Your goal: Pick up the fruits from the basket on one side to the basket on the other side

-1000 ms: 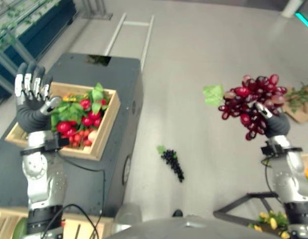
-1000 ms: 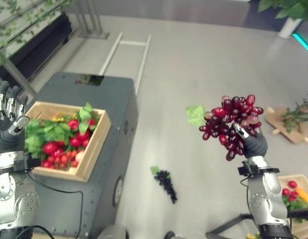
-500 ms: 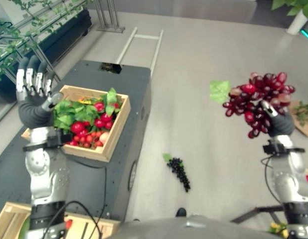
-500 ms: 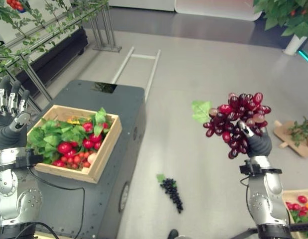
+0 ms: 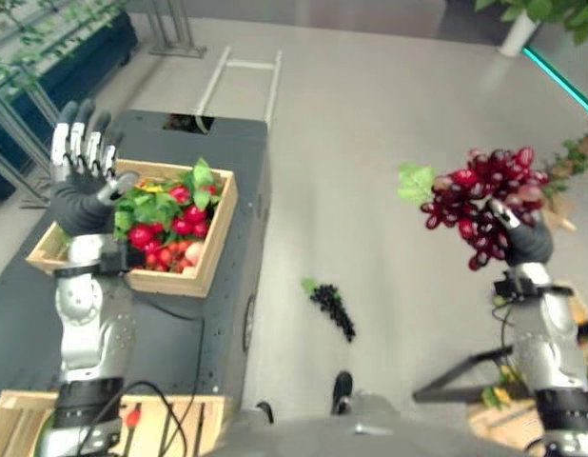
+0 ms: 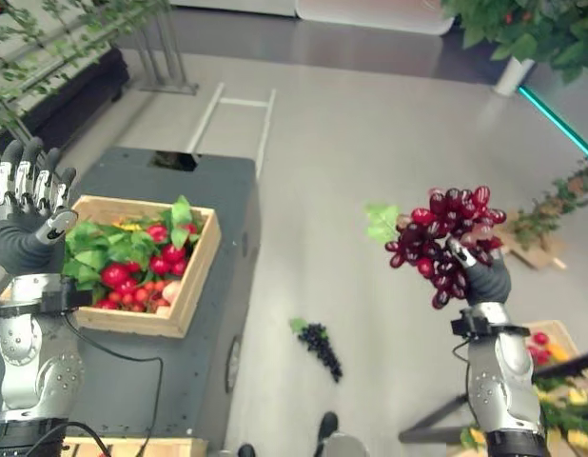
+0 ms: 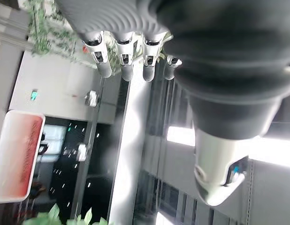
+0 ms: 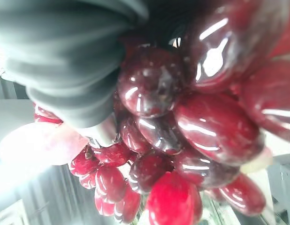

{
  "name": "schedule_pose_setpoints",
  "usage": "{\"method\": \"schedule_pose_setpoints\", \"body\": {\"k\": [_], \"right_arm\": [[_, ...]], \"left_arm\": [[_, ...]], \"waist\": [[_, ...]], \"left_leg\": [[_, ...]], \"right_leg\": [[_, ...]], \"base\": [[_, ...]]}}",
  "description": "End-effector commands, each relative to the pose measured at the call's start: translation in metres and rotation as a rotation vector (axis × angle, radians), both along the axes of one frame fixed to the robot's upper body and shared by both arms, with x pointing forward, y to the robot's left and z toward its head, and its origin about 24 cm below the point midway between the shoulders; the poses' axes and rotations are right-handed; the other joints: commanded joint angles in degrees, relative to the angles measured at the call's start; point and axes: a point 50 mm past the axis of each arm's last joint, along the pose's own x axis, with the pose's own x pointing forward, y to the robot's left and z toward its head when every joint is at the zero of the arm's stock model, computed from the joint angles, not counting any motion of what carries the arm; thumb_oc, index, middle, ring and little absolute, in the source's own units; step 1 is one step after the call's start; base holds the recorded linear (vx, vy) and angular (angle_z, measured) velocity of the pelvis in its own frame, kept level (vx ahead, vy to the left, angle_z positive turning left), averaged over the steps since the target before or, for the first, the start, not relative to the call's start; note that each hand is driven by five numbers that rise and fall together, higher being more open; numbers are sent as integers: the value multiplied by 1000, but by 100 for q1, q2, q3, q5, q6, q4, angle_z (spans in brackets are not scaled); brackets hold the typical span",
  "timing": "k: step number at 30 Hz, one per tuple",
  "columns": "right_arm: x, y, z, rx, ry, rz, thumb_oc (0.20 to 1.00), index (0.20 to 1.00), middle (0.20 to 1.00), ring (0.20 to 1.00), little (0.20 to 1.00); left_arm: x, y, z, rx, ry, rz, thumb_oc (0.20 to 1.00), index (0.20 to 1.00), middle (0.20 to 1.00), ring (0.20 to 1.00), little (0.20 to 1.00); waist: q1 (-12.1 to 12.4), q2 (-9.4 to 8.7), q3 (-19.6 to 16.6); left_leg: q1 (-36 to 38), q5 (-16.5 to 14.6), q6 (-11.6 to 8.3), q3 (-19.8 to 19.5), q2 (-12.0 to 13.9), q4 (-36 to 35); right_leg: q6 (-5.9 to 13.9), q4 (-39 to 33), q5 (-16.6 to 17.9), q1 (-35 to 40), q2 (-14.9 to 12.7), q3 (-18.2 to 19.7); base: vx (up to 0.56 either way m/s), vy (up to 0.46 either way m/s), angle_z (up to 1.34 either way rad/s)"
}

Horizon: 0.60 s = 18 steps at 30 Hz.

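My right hand (image 5: 524, 240) is raised at the right, shut on a bunch of red grapes (image 5: 480, 195) with a green leaf (image 5: 416, 181); the grapes (image 8: 182, 126) press close against the palm in the right wrist view. My left hand (image 5: 80, 181) is held up open, fingers (image 7: 122, 56) straight, beside a wooden basket (image 5: 210, 249) of red fruit and green leaves that stands on a dark grey cart (image 5: 232, 143). A bunch of dark grapes (image 5: 332, 307) lies on the floor between the cart and my right arm.
A second wooden basket (image 6: 551, 333) with fruit stands low at the right. A wooden crate (image 5: 13, 419) shows at the lower left. A white metal frame (image 5: 239, 76) lies on the floor behind the cart. Potted plants stand at the far right, a dark shoe (image 5: 342, 388) near the bottom.
The camera has swung, so the whole scene has shifted. Both hands hold about the same raised poses; the red grapes stay in my right hand.
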Motion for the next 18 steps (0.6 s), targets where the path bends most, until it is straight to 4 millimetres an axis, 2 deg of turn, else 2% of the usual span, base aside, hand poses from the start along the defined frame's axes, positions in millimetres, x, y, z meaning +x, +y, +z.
{"method": "schedule_pose_setpoints", "body": {"k": [1,3,5,10,12,18], "right_arm": [[9,2,36,-25,-192,-3,200,200,200,200,200],[8,2,33,-15,-182,6,200,200,200,200,200],[6,1,31,-38,-164,7,200,200,200,200,200],[9,1,28,-21,-146,14,200,200,200,200,200],[10,1,28,-21,-144,17,200,200,200,200,200],[5,-5,29,-28,-139,9,200,200,200,200,200]], "left_arm": [[-10,5,19,102,-74,36,1000,1000,1000,1000,1000],[-12,6,16,85,-68,40,1000,1000,1000,1000,1000],[-14,7,12,80,-53,41,1000,1000,1000,1000,1000],[-17,9,7,72,-35,58,1000,1000,1000,1000,1000],[-18,11,4,56,-27,67,1000,1000,1000,1000,1000],[-19,11,4,41,-31,70,1000,1000,1000,1000,1000]], "waist": [[240,-11,-352],[301,0,-466],[337,-65,-583],[494,-159,-750],[520,-150,-771],[470,-147,-661]], "left_leg": [[427,-98,-100,-172,-246,-624],[399,-72,-25,-102,-277,-637],[372,-88,-19,-68,-347,-592],[183,91,-98,126,-328,-651],[147,181,-140,188,-282,-742],[-66,357,-288,91,-94,-574]], "right_leg": [[114,952,-1020,427,-294,-115],[109,1426,-1177,644,-252,70],[153,1432,-1211,869,-205,214],[164,478,-1458,1234,-8,246],[163,319,-1508,1260,35,157],[-65,189,-1771,1259,279,103]], "base": [[-159,87,-56],[-118,43,-54],[-78,-42,-26],[-107,-119,-37],[-113,-140,-32],[-97,-175,2]]}}
